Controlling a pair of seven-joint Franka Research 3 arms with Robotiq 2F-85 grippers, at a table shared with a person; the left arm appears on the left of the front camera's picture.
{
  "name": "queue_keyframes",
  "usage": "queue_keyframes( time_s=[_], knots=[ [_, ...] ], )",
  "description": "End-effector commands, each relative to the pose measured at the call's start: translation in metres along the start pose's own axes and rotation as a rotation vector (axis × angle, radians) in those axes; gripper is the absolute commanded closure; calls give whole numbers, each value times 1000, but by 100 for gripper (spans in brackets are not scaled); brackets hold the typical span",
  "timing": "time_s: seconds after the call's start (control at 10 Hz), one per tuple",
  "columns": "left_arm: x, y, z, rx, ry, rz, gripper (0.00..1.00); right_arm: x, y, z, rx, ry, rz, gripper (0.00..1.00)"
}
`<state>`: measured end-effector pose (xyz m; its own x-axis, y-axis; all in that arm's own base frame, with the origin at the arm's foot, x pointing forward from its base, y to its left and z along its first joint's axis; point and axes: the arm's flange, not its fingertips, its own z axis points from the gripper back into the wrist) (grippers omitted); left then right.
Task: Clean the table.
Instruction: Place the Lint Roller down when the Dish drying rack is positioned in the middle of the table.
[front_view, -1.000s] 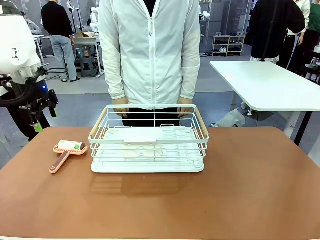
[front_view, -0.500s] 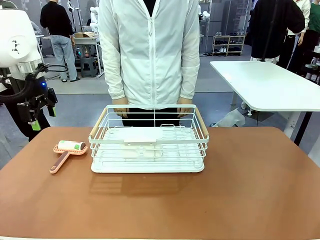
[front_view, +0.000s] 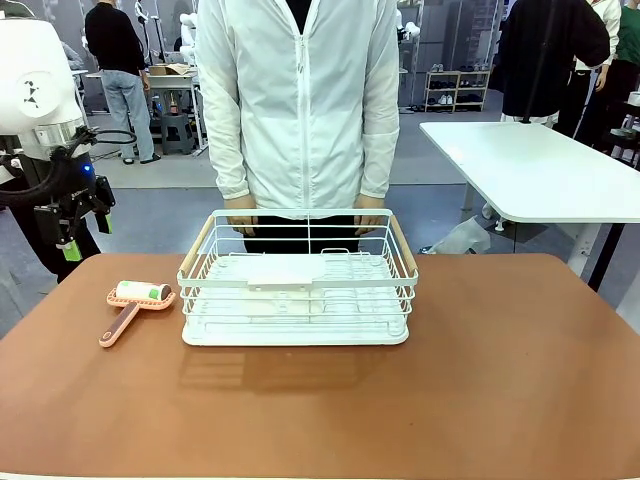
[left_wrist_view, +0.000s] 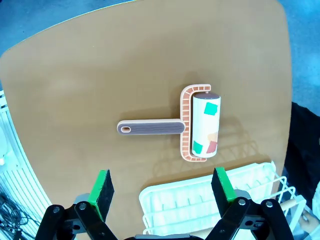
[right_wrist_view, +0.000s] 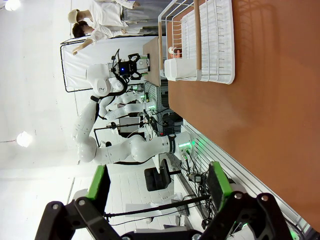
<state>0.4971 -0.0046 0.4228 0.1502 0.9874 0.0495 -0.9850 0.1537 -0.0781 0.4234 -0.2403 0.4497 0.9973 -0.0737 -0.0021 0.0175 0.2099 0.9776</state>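
2 sets of fingers (left_wrist_view: 162, 192) (right_wrist_view: 157, 187) wide, left arm unmoved, lint roller (front_view: 137, 301) untouched on table (front_view: 400, 400)

Surface (front_view: 480, 380): smooth matte reddish-brown top, faint reflections. Rack (front_view: 298, 280) at 12 o'clock: white coated wire on a white plastic tray, wood-look handles. Lint roller (front_view: 133, 305) at 9 o'clock: ribbed pink plastic frame, paper roll. Person's jacket (front_view: 298, 100): thin white cloth.

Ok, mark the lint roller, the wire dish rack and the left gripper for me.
lint roller (left_wrist_view: 205, 126), left wrist view, on the paper roll.
wire dish rack (front_view: 297, 283), front view, on the front rim plate.
left gripper (left_wrist_view: 162, 185), left wrist view, midway between its open fingertips.
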Motion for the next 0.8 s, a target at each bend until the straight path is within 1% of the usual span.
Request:
queue_keyframes(
  time_s=[0.0,0.7],
  knots=[
    [1,2,-2,-15,-5,1,0,-1,2,0,0,-1,4,0],
    [1,2,-2,-15,-5,1,0,-1,2,0,0,-1,4,0]
  ],
)
